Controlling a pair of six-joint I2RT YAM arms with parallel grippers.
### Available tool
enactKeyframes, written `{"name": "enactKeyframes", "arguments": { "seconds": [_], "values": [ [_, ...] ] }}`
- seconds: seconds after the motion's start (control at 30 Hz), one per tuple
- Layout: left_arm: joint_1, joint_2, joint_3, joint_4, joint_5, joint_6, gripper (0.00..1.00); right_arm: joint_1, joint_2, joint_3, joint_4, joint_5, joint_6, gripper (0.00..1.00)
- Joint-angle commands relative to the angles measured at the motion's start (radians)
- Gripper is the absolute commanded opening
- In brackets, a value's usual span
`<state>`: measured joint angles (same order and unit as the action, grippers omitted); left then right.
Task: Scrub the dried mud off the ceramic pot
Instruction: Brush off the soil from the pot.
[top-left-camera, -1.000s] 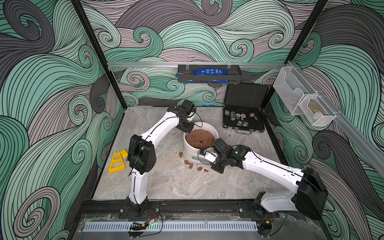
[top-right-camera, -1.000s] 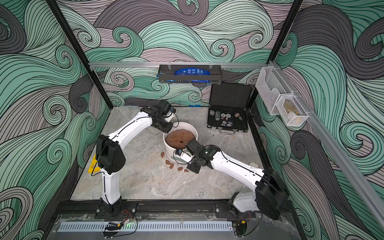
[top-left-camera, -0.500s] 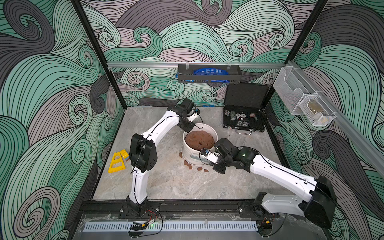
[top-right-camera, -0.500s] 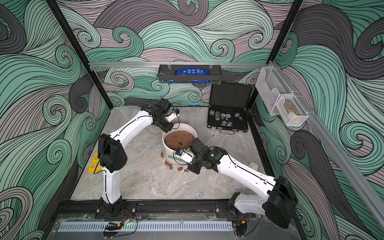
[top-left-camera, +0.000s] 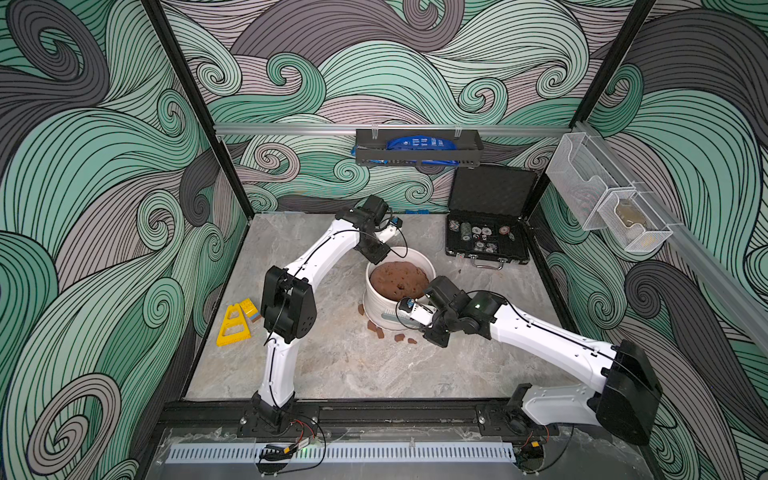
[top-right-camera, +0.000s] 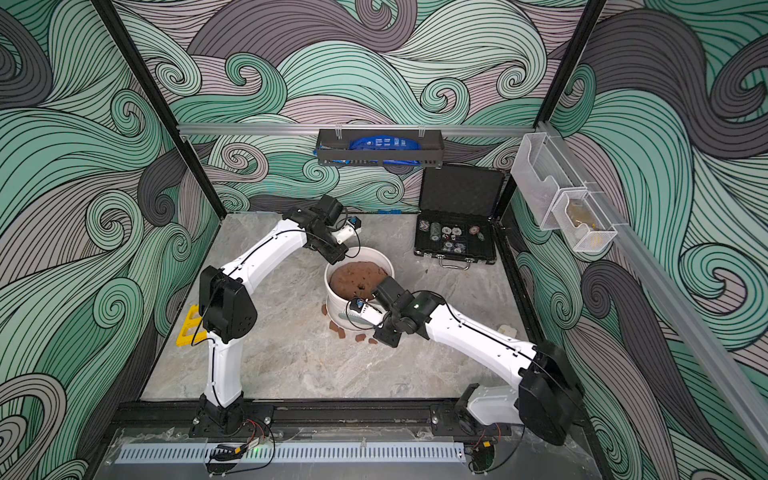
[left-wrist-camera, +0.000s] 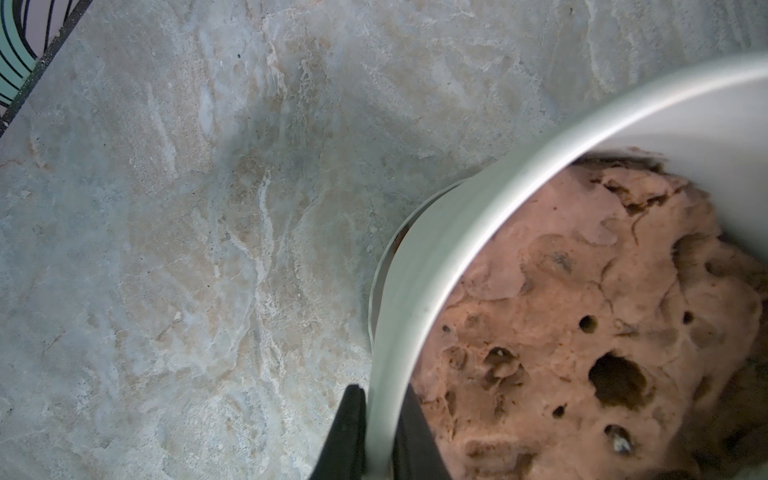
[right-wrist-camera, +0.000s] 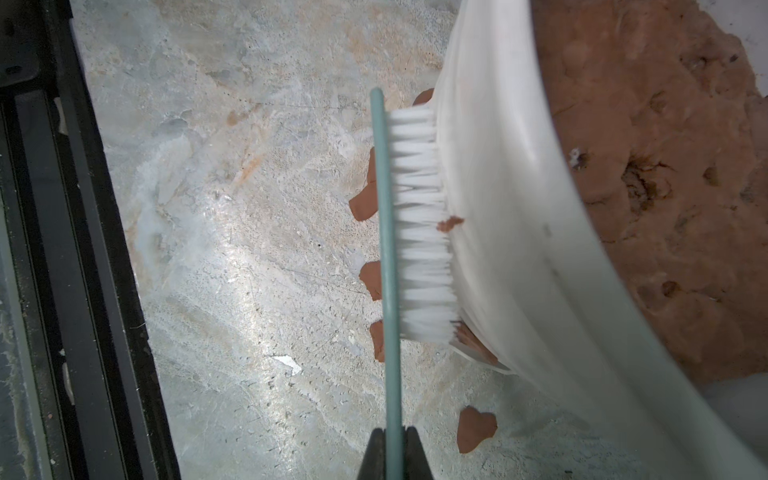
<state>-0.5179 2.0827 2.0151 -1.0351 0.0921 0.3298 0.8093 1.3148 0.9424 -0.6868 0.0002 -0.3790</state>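
The white ribbed ceramic pot (top-left-camera: 376, 305) (top-right-camera: 337, 307) stands mid-table, filled with a brown domed soil mass (top-left-camera: 397, 280). My left gripper (left-wrist-camera: 380, 415) (top-left-camera: 376, 254) is shut on the pot's far rim (left-wrist-camera: 415, 291), one finger outside and one inside. My right gripper (right-wrist-camera: 394, 449) (top-left-camera: 409, 318) is shut on the thin handle of a teal brush (right-wrist-camera: 419, 224) (top-right-camera: 353, 319). Its white bristles press on the pot's near wall (right-wrist-camera: 498, 208). A small patch of dried mud (right-wrist-camera: 449, 223) clings there at the bristle tips. Several reddish-brown flakes (top-left-camera: 399, 337) (right-wrist-camera: 476, 428) lie on the table at the pot's foot.
An open black case of poker chips (top-left-camera: 486, 245) sits at the back right. Yellow plastic pieces (top-left-camera: 235, 322) lie by the left wall. A black basket (top-left-camera: 417, 149) hangs on the back rail and clear bins (top-left-camera: 602, 199) on the right wall. The black frame rail (right-wrist-camera: 62, 249) runs along the front.
My right arm has swung slightly out and back beside the pot, and the brush has stayed on the near wall. The left gripper has kept its hold on the rim.
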Motion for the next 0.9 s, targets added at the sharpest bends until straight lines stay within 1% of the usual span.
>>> {"name": "enactKeyframes", "arguments": {
  "seconds": [0.0, 0.23, 0.37, 0.53, 0.7, 0.87],
  "values": [
    [-0.003, 0.030, 0.020, -0.056, 0.061, 0.051, 0.16, 0.014, -0.001, -0.036, 0.000, 0.061, 0.011, 0.00],
    [-0.003, 0.025, 0.037, -0.063, 0.061, 0.043, 0.18, 0.066, 0.018, -0.029, -0.026, 0.108, 0.008, 0.00],
    [-0.004, 0.022, 0.045, -0.065, 0.062, 0.040, 0.19, 0.085, 0.012, 0.004, -0.056, 0.098, -0.005, 0.00],
    [-0.003, 0.019, 0.048, -0.066, 0.055, 0.036, 0.21, 0.073, -0.066, 0.020, -0.034, 0.019, -0.012, 0.00],
    [-0.003, 0.006, 0.061, -0.065, 0.049, 0.018, 0.23, 0.050, -0.097, 0.010, -0.031, 0.002, -0.014, 0.00],
    [-0.003, -0.030, 0.079, -0.064, 0.004, -0.014, 0.28, 0.038, -0.118, 0.001, -0.035, -0.007, -0.013, 0.00]
  ]
}}
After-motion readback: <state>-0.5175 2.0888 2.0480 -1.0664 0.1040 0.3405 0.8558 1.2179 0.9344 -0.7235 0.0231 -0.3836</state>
